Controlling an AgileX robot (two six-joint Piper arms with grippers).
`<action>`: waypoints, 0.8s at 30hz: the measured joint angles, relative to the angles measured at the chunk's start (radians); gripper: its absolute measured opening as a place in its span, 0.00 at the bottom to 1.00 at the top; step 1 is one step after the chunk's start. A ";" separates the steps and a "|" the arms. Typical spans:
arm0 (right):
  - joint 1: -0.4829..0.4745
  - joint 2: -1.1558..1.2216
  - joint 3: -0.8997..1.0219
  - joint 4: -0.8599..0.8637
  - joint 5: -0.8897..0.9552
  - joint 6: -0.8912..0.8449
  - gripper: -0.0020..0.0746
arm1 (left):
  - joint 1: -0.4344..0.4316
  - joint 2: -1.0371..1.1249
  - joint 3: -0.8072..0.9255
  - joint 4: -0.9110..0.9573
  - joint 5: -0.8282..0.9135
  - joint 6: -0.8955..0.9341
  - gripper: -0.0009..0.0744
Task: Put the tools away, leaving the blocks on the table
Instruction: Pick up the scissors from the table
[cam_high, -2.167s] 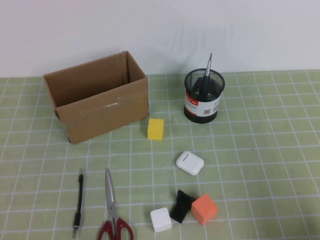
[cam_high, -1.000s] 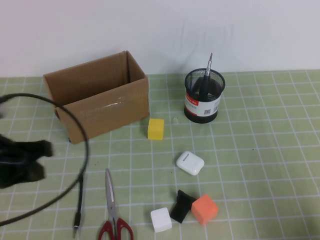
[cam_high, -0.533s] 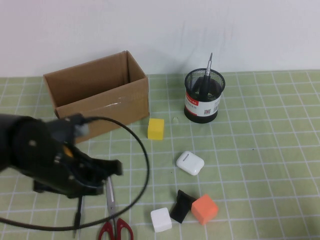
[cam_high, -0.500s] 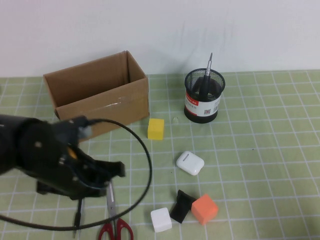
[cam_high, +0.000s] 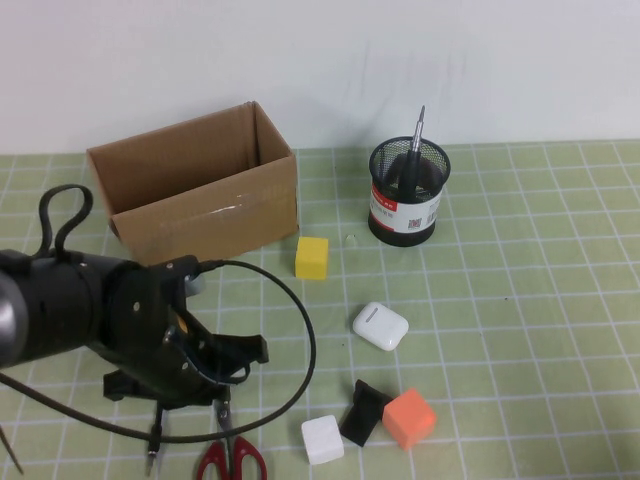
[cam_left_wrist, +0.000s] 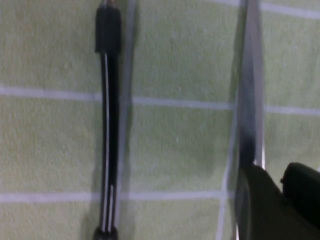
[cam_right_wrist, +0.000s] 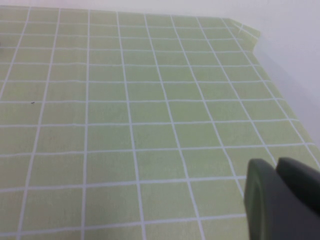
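**A:** Tools first: where do they lie on the desk (cam_high: 520, 300)?

**B:** Take the cardboard box (cam_high: 200, 190) as the mark. It stands open-topped, probably the place to put them. The left gripper (cam_high: 238, 372) hangs low in front of the box, above the scissors (cam_high: 230, 460) and the black rod (cam_high: 155, 440), which lie side by side and apart. I cannot tell whether it is parted or closed.

**A:** And the screwdriver (cam_high: 418, 125)?

**B:** It stands upright in the mesh cup (cam_high: 404, 205) to the right of the box, so I judge it already stowed.

**A:** Which one is the gripper after?

**B:** Its wrist view shows a finger over the scissor blade, the rod alongside; my guess is the scissors.

**A:** The right gripper (cam_right_wrist: 277, 175)?

**B:** Parked over bare mat, away from the box, fingers together.

**A:** The blocks?

**B:** The yellow block (cam_high: 311, 257) sits by the box's right corner. The white (cam_high: 322, 438), black (cam_high: 364, 411) and orange (cam_high: 409, 417) blocks cluster further front-right. All of them stay out.
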 joint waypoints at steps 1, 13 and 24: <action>0.000 0.000 0.000 0.000 0.000 0.000 0.02 | 0.000 0.004 0.000 0.008 -0.006 0.000 0.15; 0.000 0.000 0.000 0.000 0.000 0.000 0.02 | 0.000 0.047 -0.004 0.026 -0.021 0.000 0.36; 0.000 0.000 0.000 0.000 0.000 0.000 0.02 | 0.000 0.052 -0.005 0.026 -0.082 0.006 0.37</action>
